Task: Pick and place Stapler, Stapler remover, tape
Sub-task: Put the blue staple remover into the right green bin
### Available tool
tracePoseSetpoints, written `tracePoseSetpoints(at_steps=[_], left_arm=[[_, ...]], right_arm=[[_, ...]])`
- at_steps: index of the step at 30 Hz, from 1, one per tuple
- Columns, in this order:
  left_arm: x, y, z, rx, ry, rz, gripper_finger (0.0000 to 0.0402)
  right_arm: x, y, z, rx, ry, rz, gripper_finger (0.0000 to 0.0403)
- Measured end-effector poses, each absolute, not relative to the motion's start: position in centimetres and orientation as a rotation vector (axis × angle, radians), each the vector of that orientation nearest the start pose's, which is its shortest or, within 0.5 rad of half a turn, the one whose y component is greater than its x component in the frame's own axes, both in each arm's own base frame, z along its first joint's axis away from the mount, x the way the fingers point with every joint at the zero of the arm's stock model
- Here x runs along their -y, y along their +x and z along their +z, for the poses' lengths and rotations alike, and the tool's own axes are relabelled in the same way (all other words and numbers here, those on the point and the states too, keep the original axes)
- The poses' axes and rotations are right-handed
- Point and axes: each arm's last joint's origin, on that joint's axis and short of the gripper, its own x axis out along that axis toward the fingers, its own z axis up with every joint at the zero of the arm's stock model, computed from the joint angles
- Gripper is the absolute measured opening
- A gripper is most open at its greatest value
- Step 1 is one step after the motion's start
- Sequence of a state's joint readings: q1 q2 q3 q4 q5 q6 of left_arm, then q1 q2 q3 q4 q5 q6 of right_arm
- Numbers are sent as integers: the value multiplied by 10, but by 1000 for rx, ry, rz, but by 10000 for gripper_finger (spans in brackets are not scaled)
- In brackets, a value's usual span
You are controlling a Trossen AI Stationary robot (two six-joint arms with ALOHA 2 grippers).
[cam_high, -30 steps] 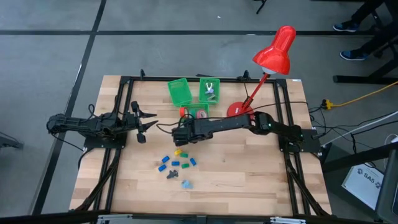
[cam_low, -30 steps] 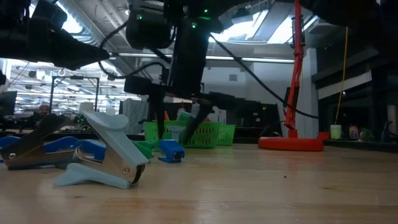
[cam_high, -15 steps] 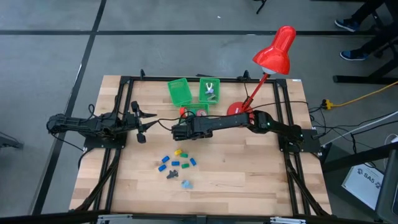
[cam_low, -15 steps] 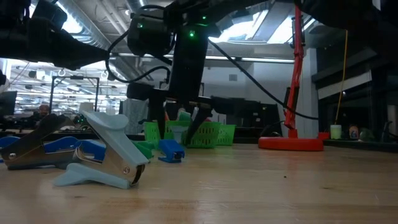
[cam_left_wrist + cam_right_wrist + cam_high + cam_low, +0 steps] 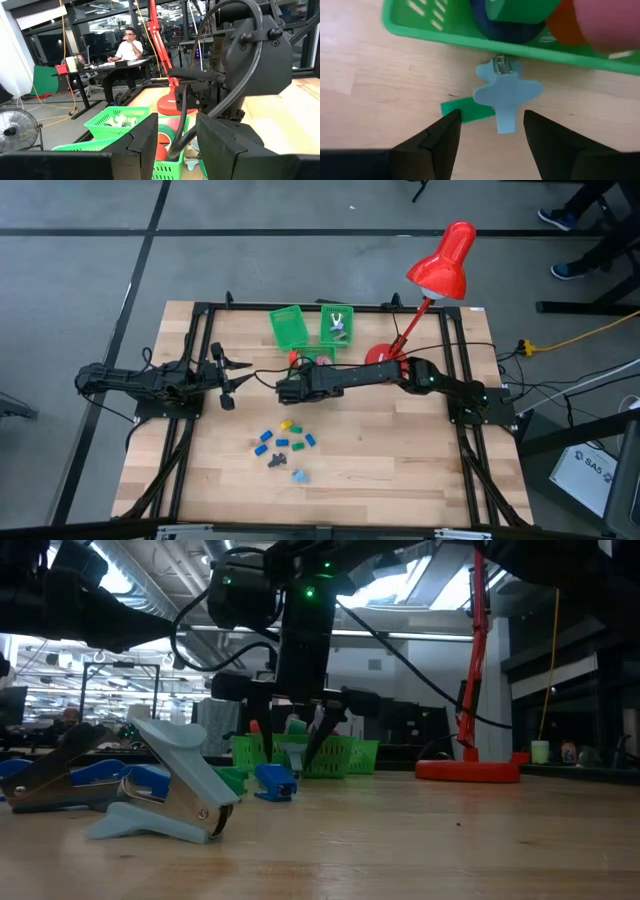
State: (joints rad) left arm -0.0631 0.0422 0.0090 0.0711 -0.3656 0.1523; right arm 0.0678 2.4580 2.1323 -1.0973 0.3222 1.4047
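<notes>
My right gripper [image 5: 287,390] reaches to the table's middle, open, fingers pointing down [image 5: 290,745]. In its wrist view a pale blue claw-like staple remover [image 5: 507,95] lies flat on the wood beside a low green basket's wall [image 5: 445,35], just ahead of the open fingers [image 5: 490,125], untouched. That basket holds orange [image 5: 565,20] and pink [image 5: 610,25] tape rolls. A green flat piece [image 5: 465,111] lies by the remover. A cluster of small staplers and removers [image 5: 283,445] lies nearer the near edge. My left gripper [image 5: 235,377] waits open at the left.
Two taller green baskets [image 5: 290,327] [image 5: 337,325] stand at the far edge. A red desk lamp has its base [image 5: 380,357] right of the baskets. Close to the low camera lie a pale remover [image 5: 165,790] and a blue stapler [image 5: 70,780]. A person [image 5: 127,50] sits beyond the table.
My right gripper has moved a little toward the table's far edge, toward the low basket, staying open and pointing down. Nothing on the table has moved.
</notes>
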Motion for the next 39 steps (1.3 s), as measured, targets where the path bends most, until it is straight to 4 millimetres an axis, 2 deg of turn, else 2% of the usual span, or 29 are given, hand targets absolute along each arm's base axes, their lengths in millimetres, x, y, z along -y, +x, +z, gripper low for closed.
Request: tracePoseSetpoints(at_steps=[5, 10, 23, 32, 39], left_arm=[[-4, 98, 170, 15, 143, 304, 127], [-4, 98, 170, 14, 143, 304, 127], [-4, 98, 170, 14, 143, 304, 127], [-4, 98, 170, 14, 143, 304, 127], [-4, 98, 170, 15, 143, 304, 128]], right_arm=[[-36, 488, 156, -1001, 822, -1054, 220], [-42, 486, 158, -955, 759, -1083, 220], [-30, 483, 161, -960, 730, -1129, 220], [-27, 481, 143, -978, 722, -1115, 220], [-24, 481, 143, -965, 712, -1124, 220]])
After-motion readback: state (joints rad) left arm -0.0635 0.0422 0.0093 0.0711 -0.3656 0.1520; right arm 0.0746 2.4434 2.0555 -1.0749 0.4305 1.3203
